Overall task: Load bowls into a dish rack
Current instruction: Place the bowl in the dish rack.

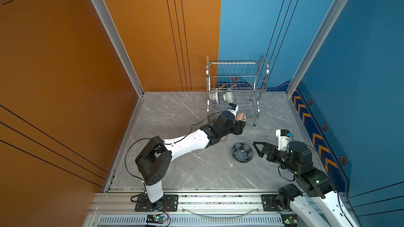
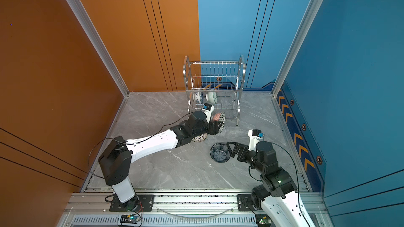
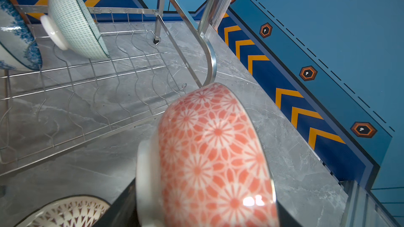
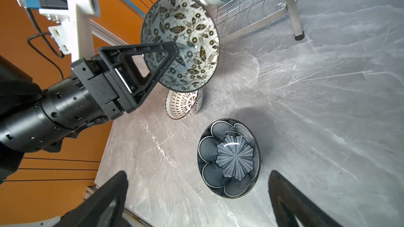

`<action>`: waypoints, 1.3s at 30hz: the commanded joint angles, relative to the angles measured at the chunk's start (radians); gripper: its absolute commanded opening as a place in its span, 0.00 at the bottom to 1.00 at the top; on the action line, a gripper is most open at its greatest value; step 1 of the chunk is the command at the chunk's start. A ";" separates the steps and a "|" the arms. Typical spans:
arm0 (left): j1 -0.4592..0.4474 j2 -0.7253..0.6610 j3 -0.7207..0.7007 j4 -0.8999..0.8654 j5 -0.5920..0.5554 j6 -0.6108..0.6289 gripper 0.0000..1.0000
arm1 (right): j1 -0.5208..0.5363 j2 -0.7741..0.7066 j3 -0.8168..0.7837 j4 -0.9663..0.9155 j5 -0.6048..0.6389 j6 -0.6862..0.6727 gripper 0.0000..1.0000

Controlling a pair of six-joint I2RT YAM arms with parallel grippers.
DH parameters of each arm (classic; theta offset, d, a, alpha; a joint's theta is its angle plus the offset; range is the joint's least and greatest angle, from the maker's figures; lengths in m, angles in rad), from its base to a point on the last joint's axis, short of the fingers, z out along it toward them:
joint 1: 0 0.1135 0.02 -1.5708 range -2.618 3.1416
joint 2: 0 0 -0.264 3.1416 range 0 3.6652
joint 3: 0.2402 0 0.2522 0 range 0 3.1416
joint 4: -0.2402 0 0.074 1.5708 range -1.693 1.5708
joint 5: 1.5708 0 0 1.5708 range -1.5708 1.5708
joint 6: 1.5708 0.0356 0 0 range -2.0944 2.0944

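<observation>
In a top view: left jaws grip leaf-patterned bowl [image 1: 240, 116], on edge, before dish rack [image 1: 235, 62] lower shelf.
Left wrist: slots beside pale green bowl [image 3: 74, 20] look free; feed rim between wires slowly.
Right wrist: right jaws wide, empty, near navy bowl [image 4: 228, 158] on table [image 4: 328, 127].

1. I work in a robot test booth in a lab, not a real kitchen.
2. Behind the dish rack [image 1: 237, 88] stand flat printed panels: an orange wall [image 1: 65, 62] and a blue wall [image 1: 251, 18].
3. Bare aluminium posts [image 1: 110, 29] frame the corners on either side of the rack.
4. The rack stands on a grey marble-look tabletop [image 1: 185, 171].
5. Across the tabletop from the rack, my arm bases [image 1: 156, 201] are bolted to an aluminium rail [image 1: 218, 199], with a small circuit board [image 1: 155, 217] beyond it.
</observation>
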 commanded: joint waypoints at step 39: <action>-0.054 0.333 0.262 0.387 -0.403 0.263 0.51 | -0.069 -0.158 -0.031 -0.051 -0.089 0.036 1.00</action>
